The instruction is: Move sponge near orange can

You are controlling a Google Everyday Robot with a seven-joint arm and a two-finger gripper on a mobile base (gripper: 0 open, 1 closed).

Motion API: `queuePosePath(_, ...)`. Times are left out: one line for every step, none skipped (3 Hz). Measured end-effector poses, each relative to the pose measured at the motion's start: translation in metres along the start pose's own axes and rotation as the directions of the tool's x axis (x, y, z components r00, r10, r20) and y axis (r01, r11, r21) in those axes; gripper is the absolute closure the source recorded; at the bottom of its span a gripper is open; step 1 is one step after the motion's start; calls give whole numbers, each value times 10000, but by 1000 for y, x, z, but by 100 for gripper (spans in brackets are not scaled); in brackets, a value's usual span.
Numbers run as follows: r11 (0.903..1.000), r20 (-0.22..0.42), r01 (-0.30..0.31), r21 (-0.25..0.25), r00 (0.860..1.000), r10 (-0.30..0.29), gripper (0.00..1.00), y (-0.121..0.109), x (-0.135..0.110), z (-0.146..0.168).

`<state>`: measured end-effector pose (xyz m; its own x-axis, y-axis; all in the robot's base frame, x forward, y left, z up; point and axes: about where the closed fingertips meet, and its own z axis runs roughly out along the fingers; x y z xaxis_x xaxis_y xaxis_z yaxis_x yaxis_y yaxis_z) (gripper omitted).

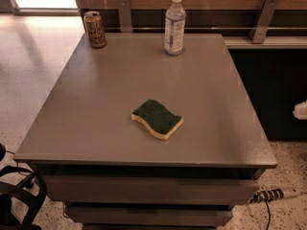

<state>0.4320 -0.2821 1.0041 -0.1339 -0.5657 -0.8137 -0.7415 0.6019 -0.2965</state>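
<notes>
Gripper point(301, 110), seemingly the pale bit at right edge, state untellable, is hanging beside the table point(96, 109) while sponge point(157, 119) is lying mid-top, well apart from far-left can point(95, 29), so the whole move is remaining.

Sponge point(157, 118) dark green over pale yellow; can point(95, 29) brownish-orange, pale markings, silver top; table point(96, 104) grey-brown; white gripper point(301, 110) at right edge.

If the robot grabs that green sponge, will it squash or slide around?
Probably squashes: the sponge shows a soft-looking yellow foam layer. It likely won't roll, lying flat on the table. Pushed, it may slide on the smooth top. The end effector appears at the right edge, away from it.
</notes>
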Motion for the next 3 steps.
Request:
queuePosePath(10000, 0, 0, 0, 10000, 0, 0, 0, 0, 0)
queuePosePath(9955, 537, 493, -807, 9975, -451, 0, -2, -24, 34)
queuePosePath(9812, 1350, 1008, -1644, 9877, -789, 0, 8, -42, 77)
